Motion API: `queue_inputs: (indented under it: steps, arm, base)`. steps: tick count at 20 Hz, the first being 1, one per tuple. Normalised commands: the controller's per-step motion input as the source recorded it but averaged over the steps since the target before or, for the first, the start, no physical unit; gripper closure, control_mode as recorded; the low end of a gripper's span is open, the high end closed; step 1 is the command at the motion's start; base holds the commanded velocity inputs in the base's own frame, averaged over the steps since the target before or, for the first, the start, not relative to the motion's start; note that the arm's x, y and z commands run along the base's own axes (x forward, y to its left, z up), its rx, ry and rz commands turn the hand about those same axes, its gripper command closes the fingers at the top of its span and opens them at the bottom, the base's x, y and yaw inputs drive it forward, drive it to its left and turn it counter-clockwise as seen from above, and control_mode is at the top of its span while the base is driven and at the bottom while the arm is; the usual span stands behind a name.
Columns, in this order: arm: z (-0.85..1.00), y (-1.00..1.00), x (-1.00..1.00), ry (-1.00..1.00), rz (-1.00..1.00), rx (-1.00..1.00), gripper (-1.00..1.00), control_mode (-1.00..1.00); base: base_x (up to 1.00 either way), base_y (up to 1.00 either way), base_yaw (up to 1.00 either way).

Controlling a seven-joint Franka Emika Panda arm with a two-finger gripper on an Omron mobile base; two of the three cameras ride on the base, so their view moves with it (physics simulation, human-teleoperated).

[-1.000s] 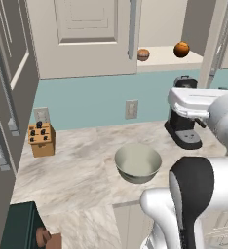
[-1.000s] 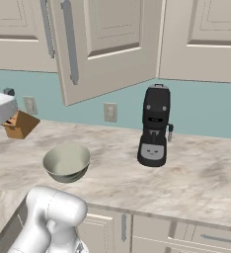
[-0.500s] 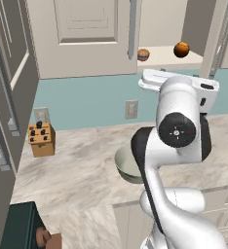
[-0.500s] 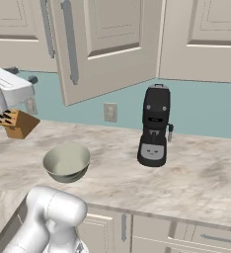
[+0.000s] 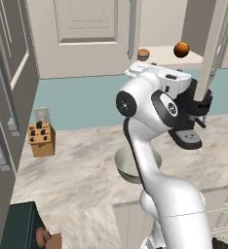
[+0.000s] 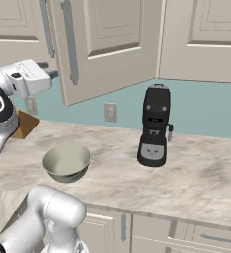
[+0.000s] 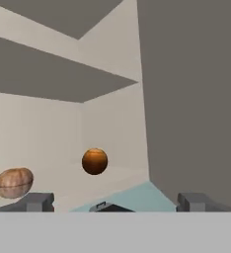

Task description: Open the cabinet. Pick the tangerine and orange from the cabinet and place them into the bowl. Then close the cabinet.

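While the cabinet (image 5: 164, 29) stands with its right door swung out, the gripper (image 7: 115, 201) is raised in front of the opening, jaws released and spread wide, holding nothing. Hand view: the two dark fingertips (image 7: 36, 201) sit far apart at the lower edge, looking into the cream interior.

Orange (image 7: 95, 161): on the cabinet floor, straight ahead of the jaws and slightly toward the left finger, well apart from both tips. Round, deep orange with a dark shaded underside.

Tangerine (image 7: 14, 183): paler, flattened and brownish, also on the cabinet floor, off beyond the left fingertip and nearer than the orange. Two fruits apart, not touching.

Open door (image 7: 191, 99): grey slab rising on the right-finger side, taking up that whole flank of the hand view.

Left base view: both fruits on the lower shelf, above and beyond the wrist, tangerine (image 5: 143, 54) left, orange (image 5: 181, 49) right. Right door's edge with its long grey bar handle (image 5: 223, 39) hangs just beside the hand.

Bowl (image 6: 67, 162): on the marble counter (image 6: 196, 173), well below the jaws, upright, nothing inside as far as the right base view shows.

Black coffee machine (image 6: 155, 126) stands on the counter to the bowl's right, apart from it. Knife block (image 5: 42, 139) by the teal wall, far left.
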Motion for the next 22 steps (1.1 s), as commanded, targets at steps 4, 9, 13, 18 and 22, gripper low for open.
queue_inputs:
  steps: [4,9,13,18,22]
  arm:
    - [0.0,-0.44,0.46,0.07,-0.22,0.01,-1.0,-1.0]
    - [0.0,-0.53,0.37,0.02,-0.14,0.03,-1.0,-1.0]
    - [0.0,-0.74,0.03,0.02,-0.2,0.07,-1.0,-1.0]
    - [0.0,-0.94,-0.06,0.0,-0.29,0.1,-1.0,-1.0]
    - [0.0,-0.98,-0.23,0.0,-0.34,0.12,-1.0,-1.0]
  base:
    - [0.0,0.0,0.0]
    - [0.0,0.0,0.0]
    - [0.0,0.0,0.0]
    - [0.0,0.0,0.0]
    - [0.0,0.0,0.0]
